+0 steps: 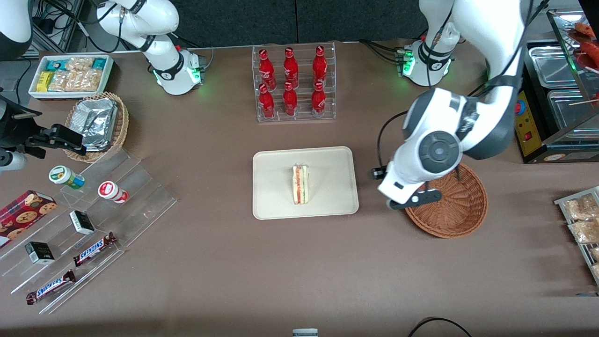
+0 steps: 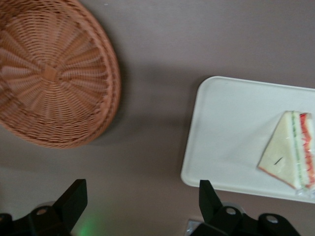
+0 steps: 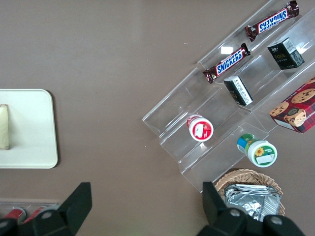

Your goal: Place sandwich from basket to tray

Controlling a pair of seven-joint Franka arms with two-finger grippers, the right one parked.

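Observation:
The sandwich (image 1: 300,184) (image 2: 290,150), a white-bread wedge with red and green filling, lies on the cream tray (image 1: 327,164) (image 2: 226,128) near its middle. The reddish-brown wicker basket (image 1: 458,210) (image 2: 54,73) stands beside the tray toward the working arm's end, with nothing in it. My gripper (image 2: 141,186) hangs open over the bare brown table between the basket and the tray. It holds nothing. In the front view the arm's own wrist covers most of it.
A clear rack of red bottles (image 1: 294,84) stands farther from the front camera than the tray. Toward the parked arm's end are a stepped acrylic stand with snacks (image 1: 89,220), a tan basket of foil packets (image 1: 98,124) and a white bin (image 1: 70,75).

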